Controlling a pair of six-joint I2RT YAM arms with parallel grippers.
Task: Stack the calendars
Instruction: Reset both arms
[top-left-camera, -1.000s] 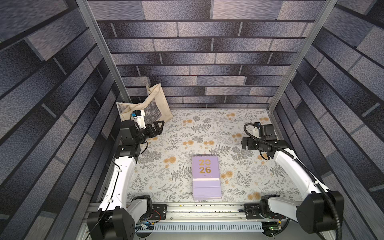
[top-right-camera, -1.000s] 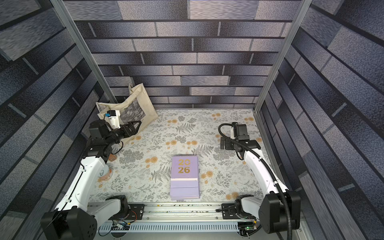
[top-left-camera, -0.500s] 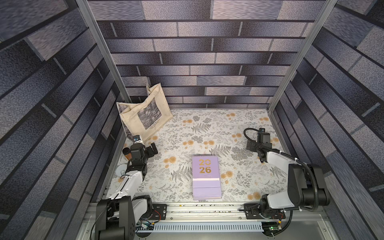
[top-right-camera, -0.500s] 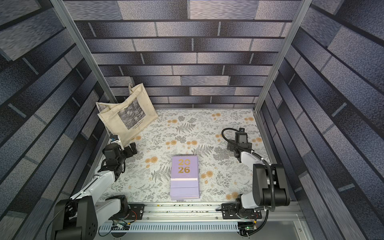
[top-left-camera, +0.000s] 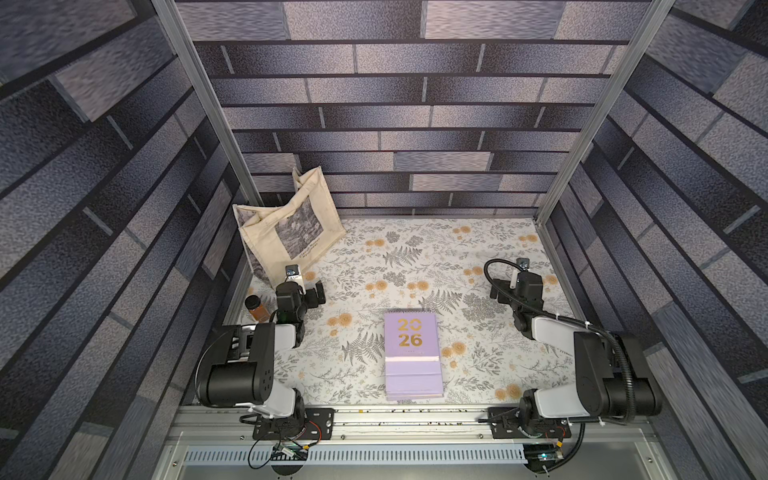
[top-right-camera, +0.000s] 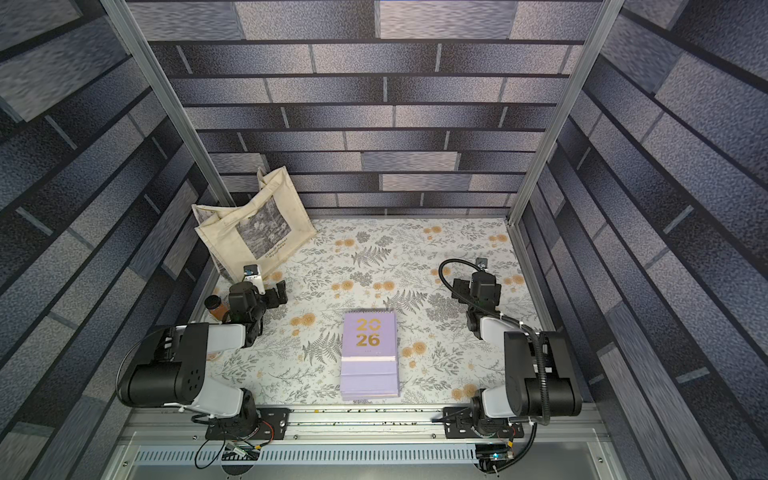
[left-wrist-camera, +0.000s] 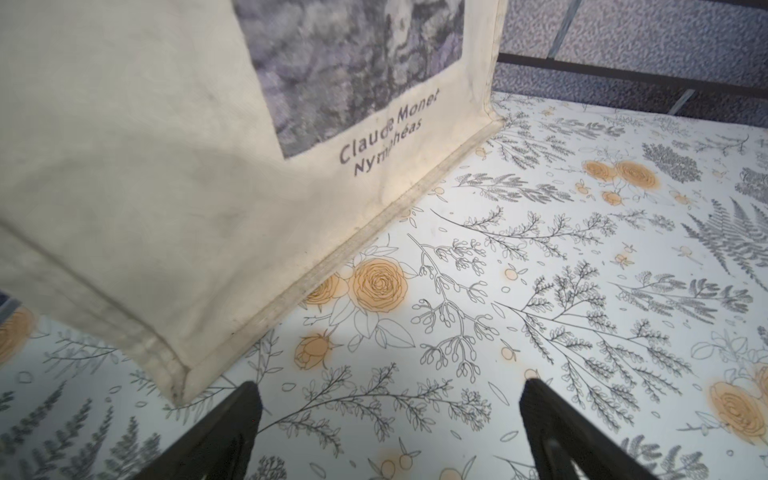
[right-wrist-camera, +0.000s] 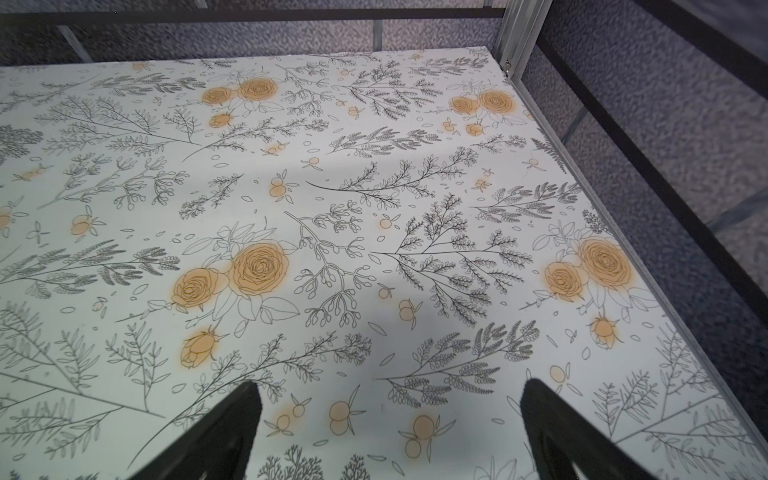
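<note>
Calendars (top-left-camera: 411, 358) sit in one lavender stack, gold "20 26" on top, front middle of the table (top-left-camera: 469, 245); its layers are too fine to count. Left gripper (left-wrist-camera: 386, 388) and right gripper (right-wrist-camera: 386, 388) both gape wide, holding nothing. One tote bag (top-left-camera: 291, 228) stands back left.

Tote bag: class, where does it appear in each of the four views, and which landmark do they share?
Top view: tote bag, far-left corner of the floral tabletop.
Top view: same corner.
Left wrist: close up, "Claude Monet" print showing.
Right wrist: not in it.
Shared landmark: the floral tabletop, in all four.
</note>
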